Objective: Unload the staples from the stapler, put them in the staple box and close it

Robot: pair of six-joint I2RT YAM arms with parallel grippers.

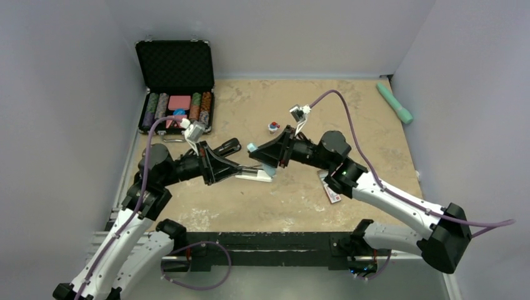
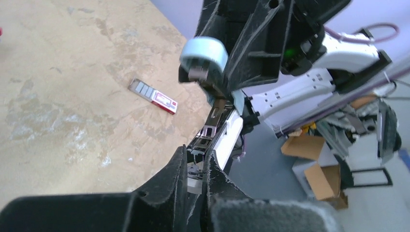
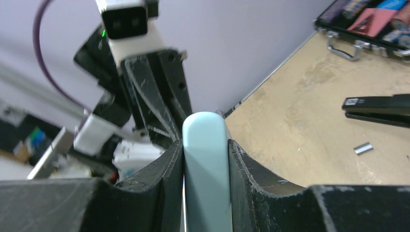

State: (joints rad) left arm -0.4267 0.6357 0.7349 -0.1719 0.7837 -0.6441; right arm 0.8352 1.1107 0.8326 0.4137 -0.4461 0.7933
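The black stapler point(image 1: 228, 147) lies closed on the table behind my left gripper, free of both grippers; it also shows in the right wrist view point(image 3: 377, 108). A tiny silvery staples strip point(image 3: 362, 148) lies on the table just in front of it. My left gripper point(image 1: 247, 170) point(image 2: 198, 164) is shut on the end of a white base with a shiny metal channel point(image 2: 215, 123). My right gripper point(image 1: 265, 156) point(image 3: 205, 145) is shut on the pale blue-grey bar point(image 3: 205, 159), which is raised above that channel point(image 2: 203, 53). The two grippers meet at mid-table.
An open black case of poker chips point(image 1: 175, 87) stands at the back left. A flat red-and-white packet point(image 1: 331, 190) point(image 2: 154, 96) lies under my right arm. A small red-blue-white item point(image 1: 273, 127) sits mid-table. A teal stick point(image 1: 395, 103) lies at the back right.
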